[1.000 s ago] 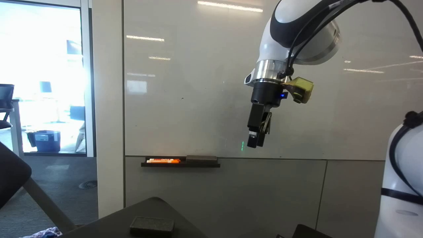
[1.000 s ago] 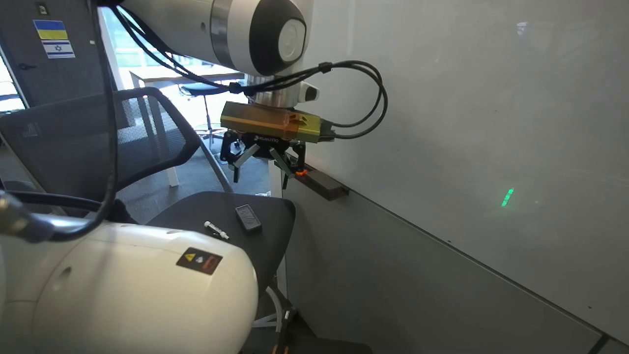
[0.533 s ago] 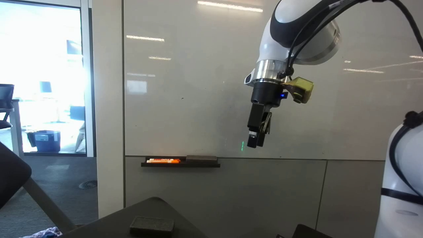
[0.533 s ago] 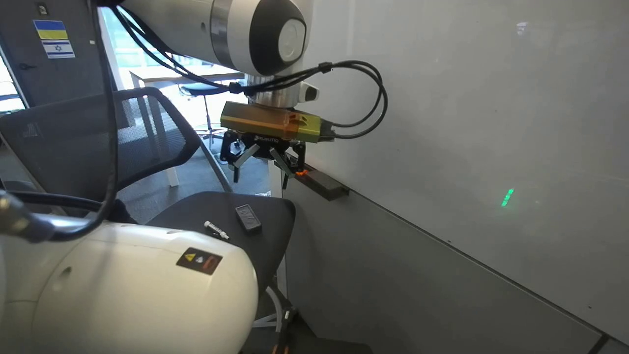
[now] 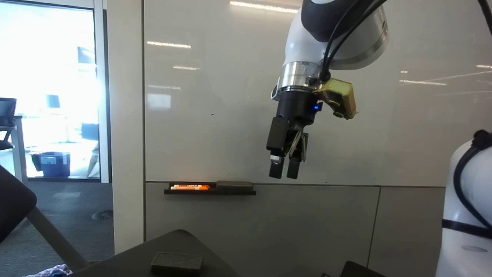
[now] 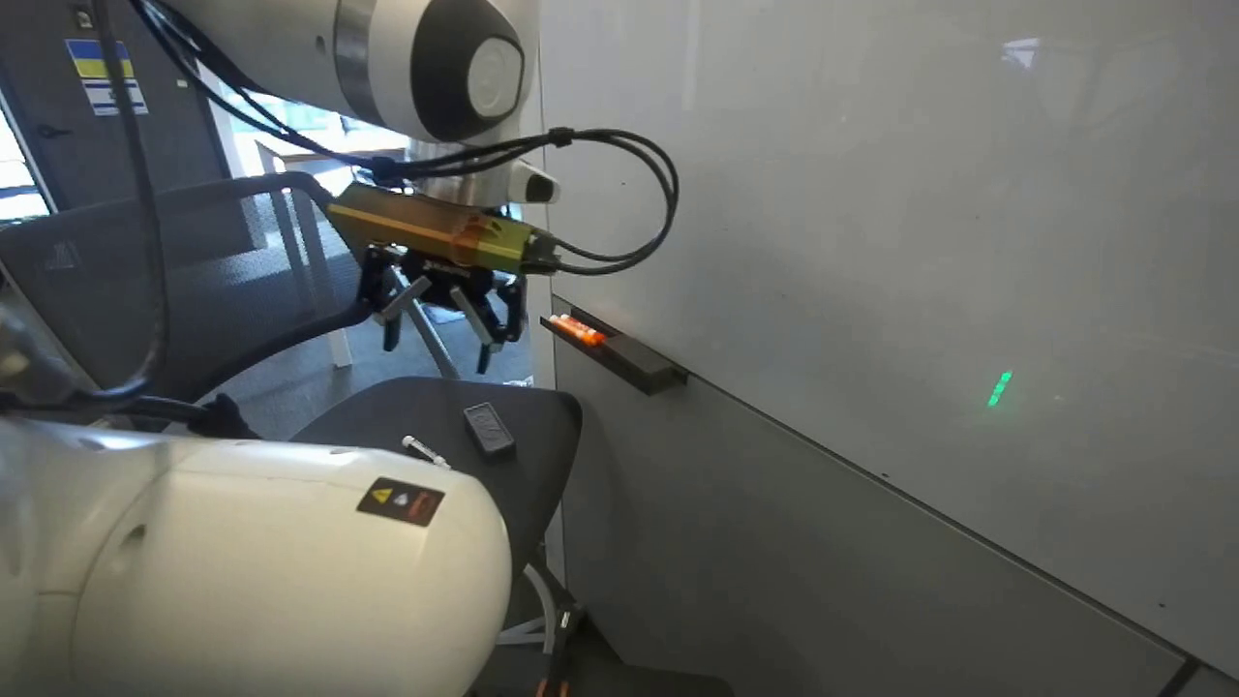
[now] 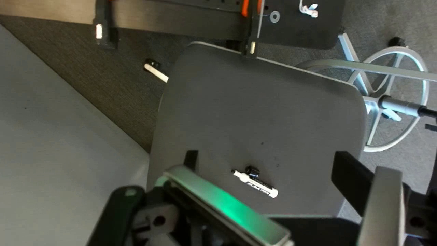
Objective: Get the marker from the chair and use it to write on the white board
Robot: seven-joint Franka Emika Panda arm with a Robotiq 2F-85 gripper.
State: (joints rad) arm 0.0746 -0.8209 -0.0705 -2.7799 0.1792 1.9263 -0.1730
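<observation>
Gripper (image 6: 437, 352) has its fingers well apart rn, above the chair (image 7: 259, 106). Marker (image 7: 256, 184) lies on the chair below, tip bare, w/ cap (image 7: 252, 171) just beside. White board (image 6: 871, 242) is off to the gripper's side btw.

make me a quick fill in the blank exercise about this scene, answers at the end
In the wrist view, the white marker on the chair has its cap ____, not on.
The cap lying next to it is ____ in colour.
The gripper, holding nothing, is not shut but ____.
The markers in the tray along the white board's lower edge are mainly ____ in colour.
Missing words: off; black; open; orange
</observation>
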